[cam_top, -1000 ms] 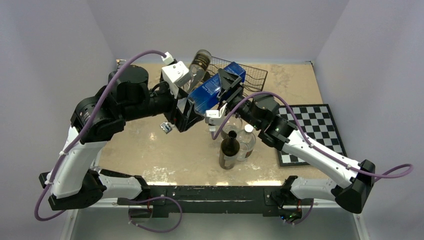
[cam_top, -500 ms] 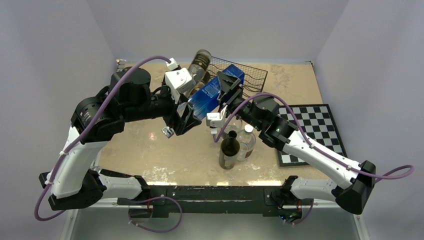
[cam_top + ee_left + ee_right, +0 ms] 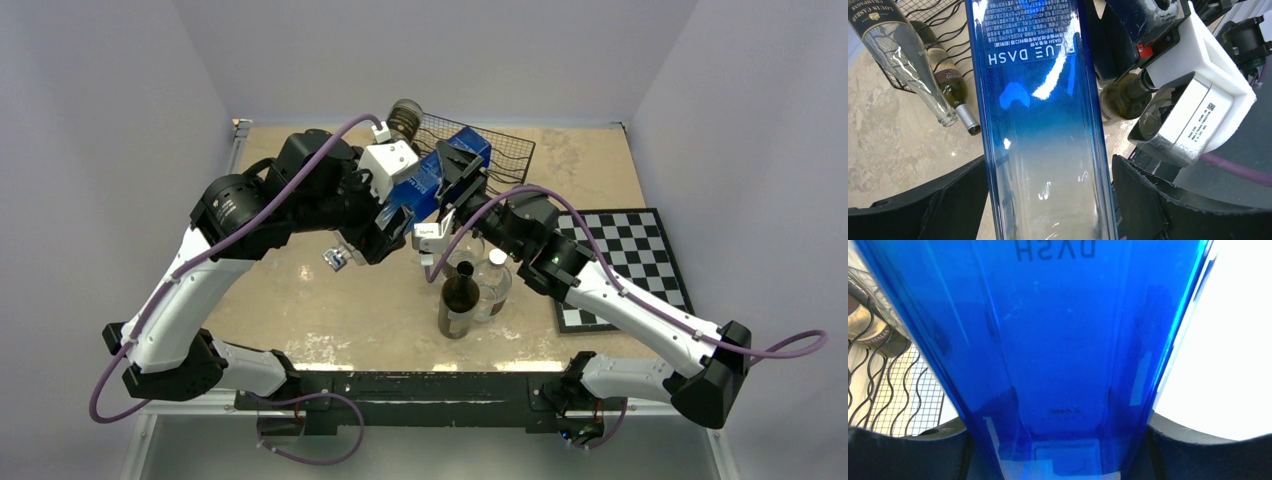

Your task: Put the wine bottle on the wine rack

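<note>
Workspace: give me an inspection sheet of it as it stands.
Surface: beige tabletop, scuffed.
Job's things: blue bottle aloft by the wine rack, which holds a clear bottle and a dark bottle.
Clutter: brown bottle and clear white-capped bottle standing; chessboard.
Grippers: right gripper clamps the blue bottle; left gripper straddles it, grip unclear.
Cables: purple cables loop off both arms.
Surroundings: plain walls.

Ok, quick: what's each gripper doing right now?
Left gripper: jaws wide on either side of the blue bottle; grip cannot be told.
Right gripper: closed on the blue bottle, holding it.
</note>
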### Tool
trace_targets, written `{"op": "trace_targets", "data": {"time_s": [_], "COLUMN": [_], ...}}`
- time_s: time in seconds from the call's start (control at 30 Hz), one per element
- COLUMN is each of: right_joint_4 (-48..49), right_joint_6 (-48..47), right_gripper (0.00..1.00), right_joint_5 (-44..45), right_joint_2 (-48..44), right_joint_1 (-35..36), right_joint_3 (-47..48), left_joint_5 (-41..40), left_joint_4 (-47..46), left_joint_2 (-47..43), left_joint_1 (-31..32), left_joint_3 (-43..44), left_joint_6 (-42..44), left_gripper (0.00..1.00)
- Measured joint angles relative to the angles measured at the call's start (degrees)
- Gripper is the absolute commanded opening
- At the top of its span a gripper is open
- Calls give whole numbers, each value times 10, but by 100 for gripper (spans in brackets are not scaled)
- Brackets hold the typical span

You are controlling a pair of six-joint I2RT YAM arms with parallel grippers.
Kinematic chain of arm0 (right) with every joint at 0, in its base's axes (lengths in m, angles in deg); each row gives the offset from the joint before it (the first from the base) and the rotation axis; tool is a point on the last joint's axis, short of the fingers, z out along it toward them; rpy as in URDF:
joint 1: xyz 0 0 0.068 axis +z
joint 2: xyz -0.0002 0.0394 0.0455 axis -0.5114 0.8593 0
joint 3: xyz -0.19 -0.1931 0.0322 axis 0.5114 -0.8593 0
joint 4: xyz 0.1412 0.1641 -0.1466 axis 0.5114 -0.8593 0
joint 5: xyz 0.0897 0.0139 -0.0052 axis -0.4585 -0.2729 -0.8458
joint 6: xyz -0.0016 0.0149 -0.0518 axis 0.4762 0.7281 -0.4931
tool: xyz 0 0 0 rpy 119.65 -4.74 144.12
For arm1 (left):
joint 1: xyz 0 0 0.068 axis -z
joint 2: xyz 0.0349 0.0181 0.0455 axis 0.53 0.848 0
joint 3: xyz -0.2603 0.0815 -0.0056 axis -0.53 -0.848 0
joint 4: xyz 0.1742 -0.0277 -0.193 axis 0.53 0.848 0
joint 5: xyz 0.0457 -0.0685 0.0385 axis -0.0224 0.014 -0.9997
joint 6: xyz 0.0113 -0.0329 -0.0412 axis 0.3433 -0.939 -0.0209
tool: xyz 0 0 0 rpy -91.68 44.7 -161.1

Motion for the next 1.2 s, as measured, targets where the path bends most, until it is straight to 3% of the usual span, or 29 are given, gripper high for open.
{"op": "trace_targets", "data": {"time_s": [0.13, 0.5, 0.6, 0.7, 0.73, 0.97, 1.0, 1.1, 1.2], "right_joint_4": [0, -8, -15, -22, -23, -26, -25, -15, -7], "right_joint_6": [1, 22, 24, 25, 25, 27, 26, 22, 12], "right_gripper": [0, 0, 0, 0, 0, 0, 6, 40, 56], "right_joint_5": [12, 41, 43, 47, 49, 54, 54, 53, 49], "right_joint_2": [0, 8, 8, 8, 8, 13, 14, 18, 19], "right_joint_1": [0, 2, 2, 3, 3, 2, 2, 2, 2], "right_joint_3": [0, 2, 4, 8, 8, 10, 10, 10, 10], "left_joint_5": [-5, -22, -23, -22, -22, -32, -34, -46, -63], "left_joint_4": [3, 4, 4, 3, 2, 0, -1, -7, -31], "left_joint_2": [0, 2, 4, 6, 6, 11, 11, 6, -14], "left_joint_1": [0, -3, -3, -3, -3, -3, -3, -2, 7], "left_joint_3": [1, 1, 1, 1, 1, 1, 1, -5, -32], "left_joint_6": [9, 18, 18, 17, 18, 16, 15, 13, 14], "left_gripper": [86, 54, 38, 6, 0, 0, 0, 0, 0]}}
